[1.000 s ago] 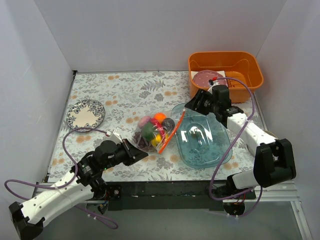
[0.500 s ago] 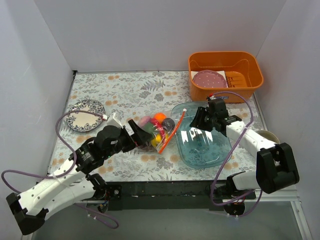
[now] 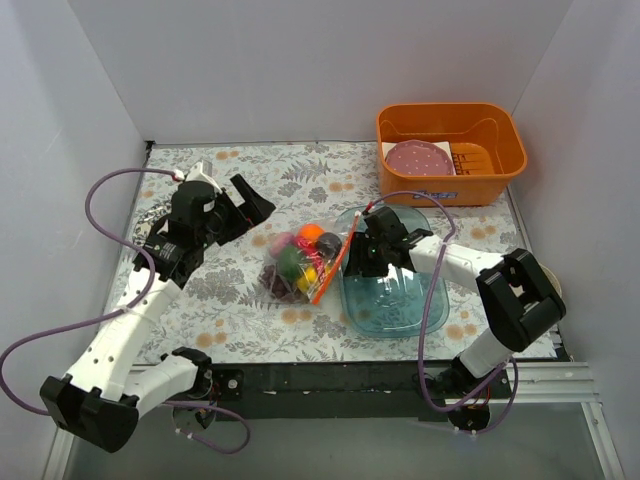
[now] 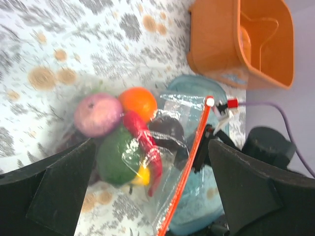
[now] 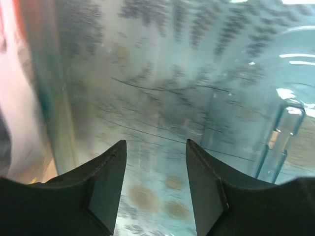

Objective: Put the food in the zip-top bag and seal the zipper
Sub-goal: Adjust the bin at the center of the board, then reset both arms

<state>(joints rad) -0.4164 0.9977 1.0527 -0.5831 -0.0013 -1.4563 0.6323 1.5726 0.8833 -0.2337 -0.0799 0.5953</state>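
Bag (image 3: pixel 275 283): on counter (image 3: pixel 250 322), against tray (image 3: pixel 400 312).
Food (image 3: pixel 294 261): all inside (none seen loose).
Zipper (image 3: pixel 337 262): straight strip; cannot tell if sealed, likely the remaining step.
Left end effector (image 3: pixel 252 203): open, empty.
Right end effector (image 3: pixel 357 256): open, empty, beside zipper.
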